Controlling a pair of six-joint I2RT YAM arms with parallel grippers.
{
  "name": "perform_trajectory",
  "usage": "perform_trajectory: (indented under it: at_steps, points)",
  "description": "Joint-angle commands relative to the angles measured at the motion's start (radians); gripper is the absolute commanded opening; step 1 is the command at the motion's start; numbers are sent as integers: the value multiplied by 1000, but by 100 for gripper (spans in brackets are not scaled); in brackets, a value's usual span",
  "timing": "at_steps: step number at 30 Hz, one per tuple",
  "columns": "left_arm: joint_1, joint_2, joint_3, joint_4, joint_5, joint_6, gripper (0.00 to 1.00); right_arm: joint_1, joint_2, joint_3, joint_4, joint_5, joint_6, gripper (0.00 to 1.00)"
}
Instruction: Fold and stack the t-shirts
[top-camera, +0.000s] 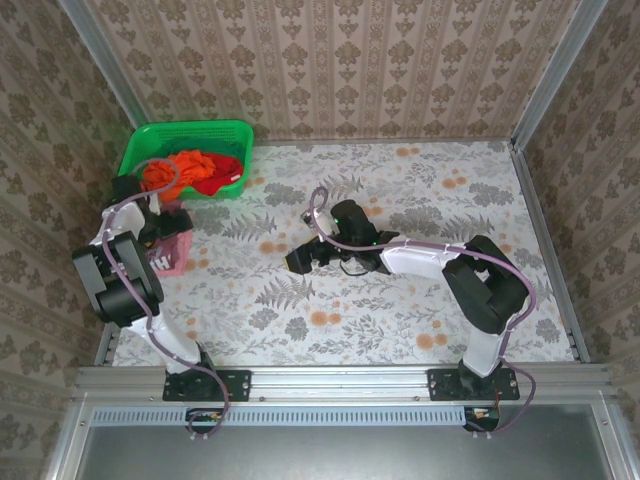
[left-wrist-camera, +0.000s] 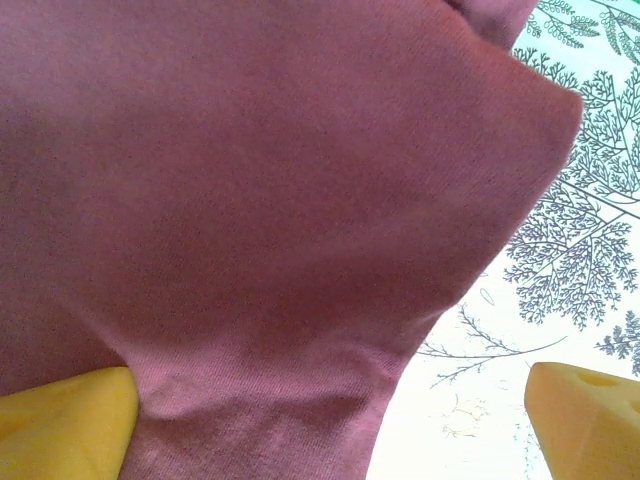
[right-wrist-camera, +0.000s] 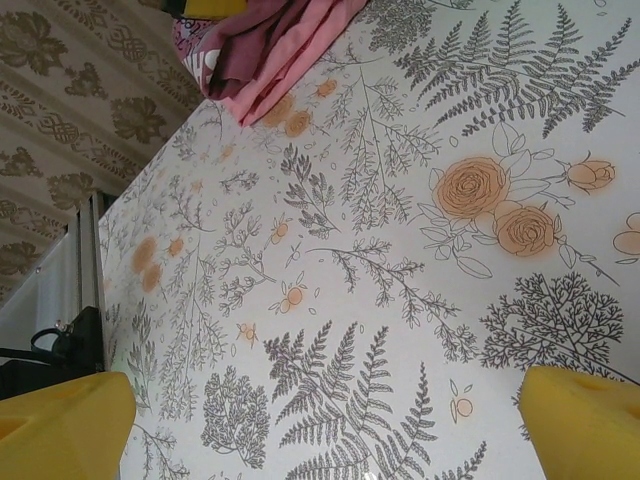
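A maroon t-shirt (left-wrist-camera: 260, 200) lies right under my left gripper (left-wrist-camera: 330, 430). Its yellow fingers (left-wrist-camera: 60, 420) stand wide apart and open, above the cloth and not closed on it. From above, the left gripper (top-camera: 160, 225) hovers over a small pile of maroon and pink t-shirts (top-camera: 172, 252) at the table's left edge. The same pile (right-wrist-camera: 270, 50) sits far off in the right wrist view. Orange and red t-shirts (top-camera: 192, 172) lie bunched in the green basket (top-camera: 225, 130). My right gripper (top-camera: 297, 260) is open over bare tabletop mid-table, with nothing between its fingers (right-wrist-camera: 585, 420).
The table wears a floral and fern-print cloth (top-camera: 400, 220). Patterned walls and metal frame posts (top-camera: 545, 70) close in the left, back and right sides. The basket stands in the far left corner. A metal rail (top-camera: 340, 380) runs along the near edge by the arm bases.
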Motion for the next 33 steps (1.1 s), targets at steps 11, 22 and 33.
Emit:
perform_trajectory:
  at_steps: [11,22,33]
  points:
    - [-241,-443,-315,397,-133,-42,100,-138,-256,-195,42,335,-14,100]
    - [-390,-770,-793,769,-139,87,100,-504,-698,-510,22,790,-191,100]
    - [-326,-507,-883,1156,-95,89,100,-676,-493,-695,458,780,-251,100]
